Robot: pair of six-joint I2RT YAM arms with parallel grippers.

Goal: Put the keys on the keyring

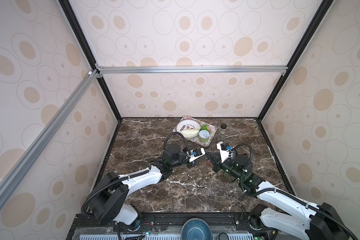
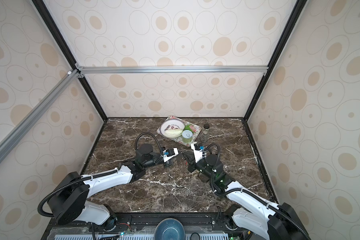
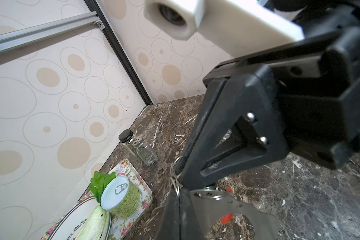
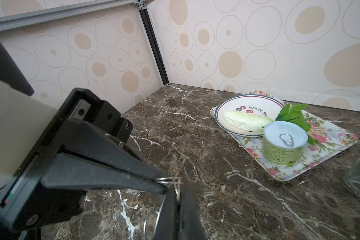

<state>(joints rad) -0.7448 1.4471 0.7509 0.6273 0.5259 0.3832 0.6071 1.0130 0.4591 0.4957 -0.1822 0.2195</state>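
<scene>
Pincers both clamped shut: left pincer (image 3: pixel 178 192) and right pincer (image 4: pixel 177 192) tip to tip above the middle of the surface (image 1: pixel 154 197), one from each side. Bunched right at the two tips, several thin wire rings (image 4: pixel 170 180), too tangled to tell which ring sits in which grip. Just beyond the left tips in the left wrist view, the keyring (image 3: pixel 208 207): flat grey metal, small holes along its rim, seen face-on and spreading to both sides of the closed jaws rather than pinched flat between them. Through its wide central hole, a red tag (image 3: pixel 226 218) against the marble; in both top views, a red speck just under the meeting tips. Impossible to tell what the tag hangs from. Near the far edge, slightly right of centre, a floral tray (image 1: pixel 212 130) carrying a round white plate (image 1: pixel 183 124), a pale leafy vegetable (image 1: pixel 189 133) lying across the plate's near rim, a green can (image 1: pixel 204 137) upright at the tray's near side, and green leaves (image 1: pixel 205 126) behind the can. Just beside the tray's right end, two small glass shakers (image 1: pixel 222 134), upright, side by side. Past the near edge, on the rig's base, a blue bowl (image 1: pixel 194 229).
</scene>
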